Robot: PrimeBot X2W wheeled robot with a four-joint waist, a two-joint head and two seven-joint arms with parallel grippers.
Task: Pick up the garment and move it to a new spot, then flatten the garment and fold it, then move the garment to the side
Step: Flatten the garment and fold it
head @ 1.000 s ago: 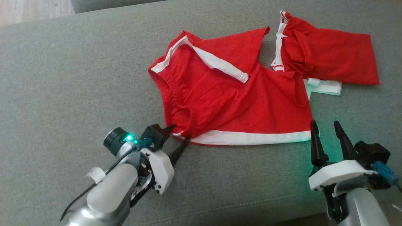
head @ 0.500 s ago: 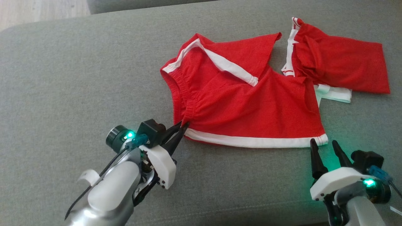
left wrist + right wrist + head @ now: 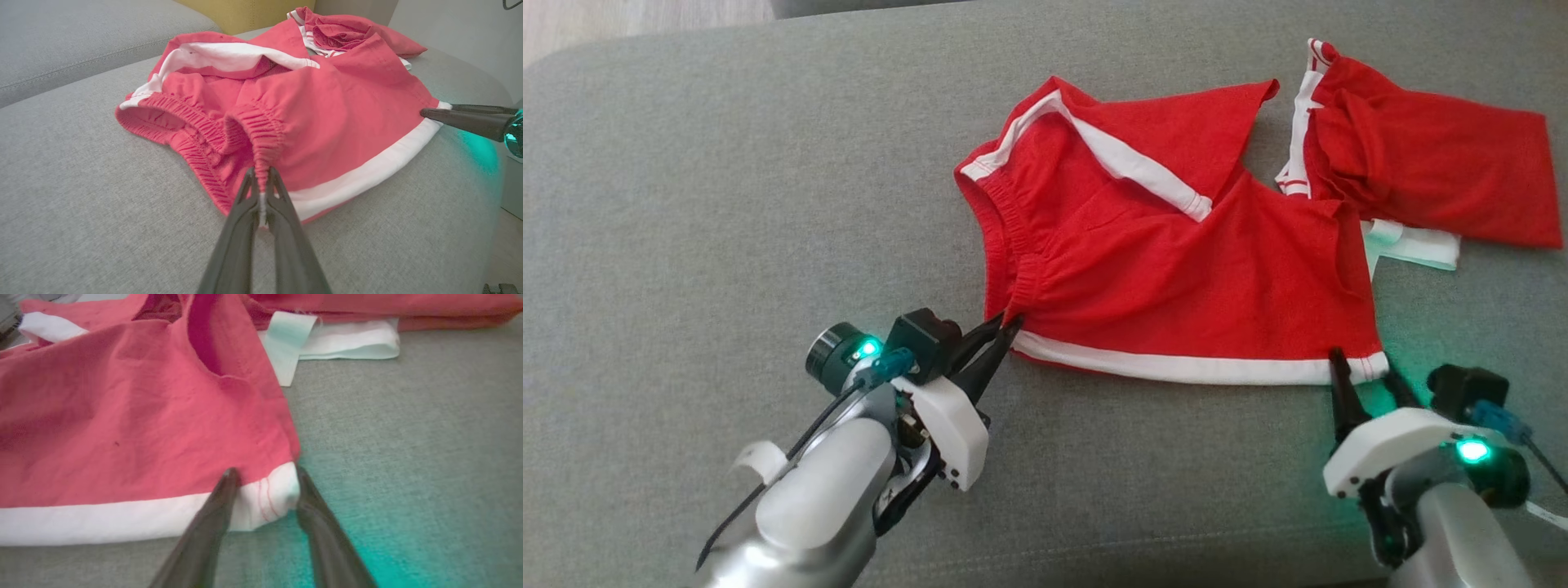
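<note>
The garment (image 3: 1176, 269) is a pair of red shorts with white trim, lying rumpled on a grey sofa cushion (image 3: 727, 204). My left gripper (image 3: 1005, 331) is shut on the near end of the elastic waistband, and the left wrist view shows the gathered band pinched between its fingertips (image 3: 261, 179). My right gripper (image 3: 1362, 365) is open and straddles the garment's white-trimmed right corner. In the right wrist view that corner (image 3: 269, 494) sits between the two parted fingers (image 3: 212, 514). The right gripper's fingers (image 3: 470, 118) also reach that corner in the left wrist view.
More red cloth with a white strip and a pale label (image 3: 1413, 241) lies at the back right, touching the shorts; I cannot tell whether it is joined. The cushion's front edge (image 3: 1176, 563) runs close below both arms. Bare grey cushion spreads to the left.
My left gripper has shut on the waistband end. My right gripper has come down until the hem corner is between its fingers, which have narrowed a little. The head camera has shifted.
</note>
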